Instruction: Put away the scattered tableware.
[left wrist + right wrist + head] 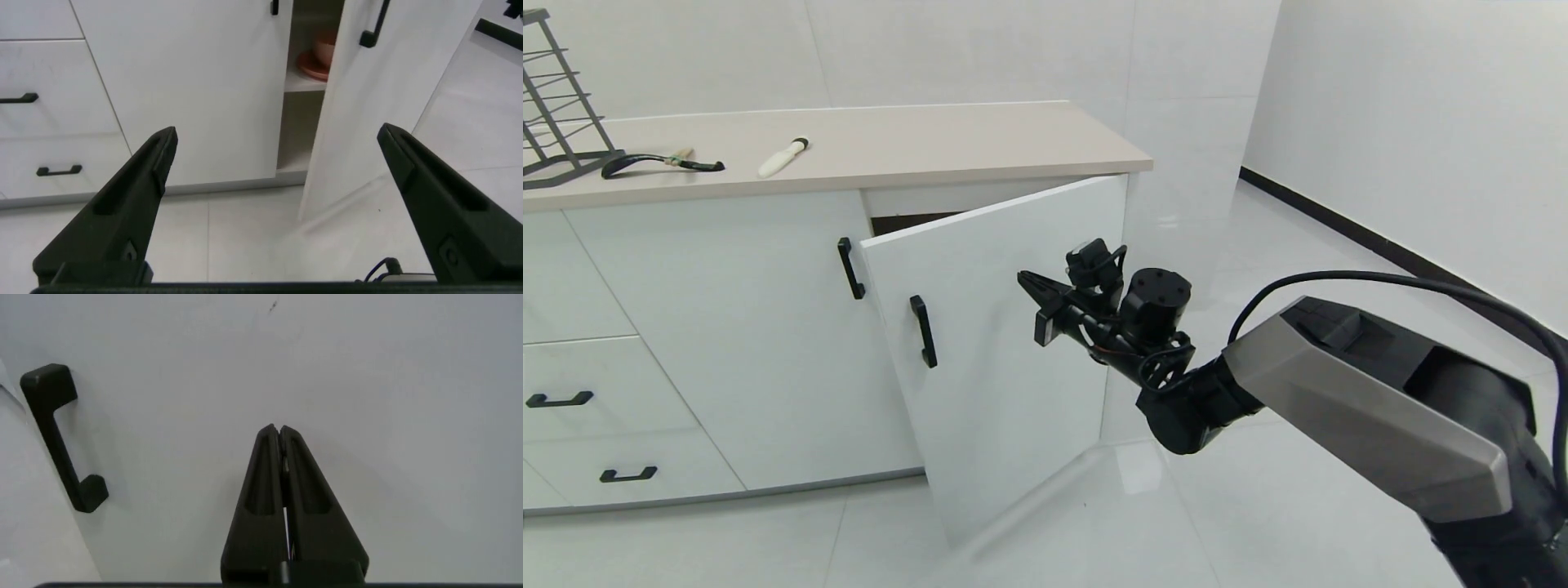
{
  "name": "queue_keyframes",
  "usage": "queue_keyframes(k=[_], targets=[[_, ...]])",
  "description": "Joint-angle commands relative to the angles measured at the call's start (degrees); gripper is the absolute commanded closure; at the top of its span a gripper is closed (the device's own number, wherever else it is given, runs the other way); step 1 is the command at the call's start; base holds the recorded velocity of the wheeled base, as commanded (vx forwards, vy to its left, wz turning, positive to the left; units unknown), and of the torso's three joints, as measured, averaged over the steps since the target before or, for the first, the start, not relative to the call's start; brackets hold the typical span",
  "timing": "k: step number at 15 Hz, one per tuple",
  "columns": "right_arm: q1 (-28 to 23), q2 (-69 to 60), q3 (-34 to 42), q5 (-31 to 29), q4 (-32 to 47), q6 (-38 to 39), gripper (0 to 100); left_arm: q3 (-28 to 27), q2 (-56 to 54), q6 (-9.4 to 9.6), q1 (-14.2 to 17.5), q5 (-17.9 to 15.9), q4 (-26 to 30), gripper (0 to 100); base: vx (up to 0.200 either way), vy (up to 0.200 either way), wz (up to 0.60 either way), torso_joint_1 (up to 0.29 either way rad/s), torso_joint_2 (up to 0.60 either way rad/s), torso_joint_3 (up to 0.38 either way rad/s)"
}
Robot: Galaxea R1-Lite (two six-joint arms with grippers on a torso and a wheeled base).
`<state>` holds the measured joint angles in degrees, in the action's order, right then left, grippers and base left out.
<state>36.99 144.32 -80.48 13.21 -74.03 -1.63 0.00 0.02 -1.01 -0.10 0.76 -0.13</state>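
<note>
The white cabinet (719,327), flat-fronted and matte, has one door (1005,367) swung partly out. This is presumably so the tableware can go inside, and every place below is given from that door. Above the door runs the smooth beige table (947,139), a thin slab with a square edge. On the table, well beyond the door's handle edge, stands a dark wire rack (560,106) with slanted bars. The right claw (280,437) is pressed fully closed into a black wedge and holds nothing. It sits just before the door's outer face, between handle and hinge, placed, it seems, to push the panel shut; contact cannot be confirmed. The left claw (278,131) is spread wide and empty, facing the door from low down and well apart, likely kept ready for a pick-up. Behind the door, on a shelf, rest rounded pink dishes (320,55). The scattered pieces lie on the table above and past the door's handle edge. A curved black ladle-shaped utensil (645,162) lies nearer the rack, and a slim white-handled utensil (783,157) nearer the door. The door's black bar handle (923,331) is upright and squared.
</note>
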Motion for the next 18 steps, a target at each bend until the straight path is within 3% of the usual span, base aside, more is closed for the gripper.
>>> queue_keyframes(k=[1, 4, 5, 8, 9, 12, 18], targets=[[0.37, -1.5, 1.64, 0.06, -1.46, 0.49, 100, 0.0, -0.02, -0.04, 0.01, 0.04, -0.04, 0, 0.0, 0.0, 0.0, 0.0, 0.0, 0.0], [1.42, -12.49, 15.79, 0.06, -4.01, 0.49, 100, 0.0, -0.02, -0.04, 0.01, 0.04, -0.04, 0, 0.0, 0.0, 0.0, 0.0, 0.0, 0.0], [1.51, -21.89, 27.75, 0.14, -6.12, 0.67, 100, 0.0, -0.02, -0.04, 0.01, 0.04, -0.04, 0, 0.0, 0.0, 0.0, 0.0, 0.0, 0.0], [0.02, -40.09, 47.08, 0.76, -7.18, 1.19, 100, 0.0, -0.02, -0.04, 0.01, 0.04, -0.04, 0, 0.0, 0.0, 0.0, 0.0, 0.0, 0.0], [-3.06, -50.37, 56.05, 1.02, -7.18, 1.19, 100, 0.0, -0.02, -0.04, 0.01, 0.04, -0.04, 0, 0.0, 0.0, 0.0, 0.0, 0.0, 0.0], [-12.82, -65.31, 68.09, 4.8, -6.91, 0.4, 100, 0.0, -0.02, -0.13, 0.01, 0.04, -0.04, 0, 0.0, 0.0, 0.0, 0.0, 0.0, 0.0], [-26.88, -87.28, 74.95, 5.77, -2.43, -0.21, 100, 0.0, -0.02, -0.75, 0.01, 0.12, -0.04, 0, 0.0, 0.0, 0.0, 0.0, 0.0, 0.0]])
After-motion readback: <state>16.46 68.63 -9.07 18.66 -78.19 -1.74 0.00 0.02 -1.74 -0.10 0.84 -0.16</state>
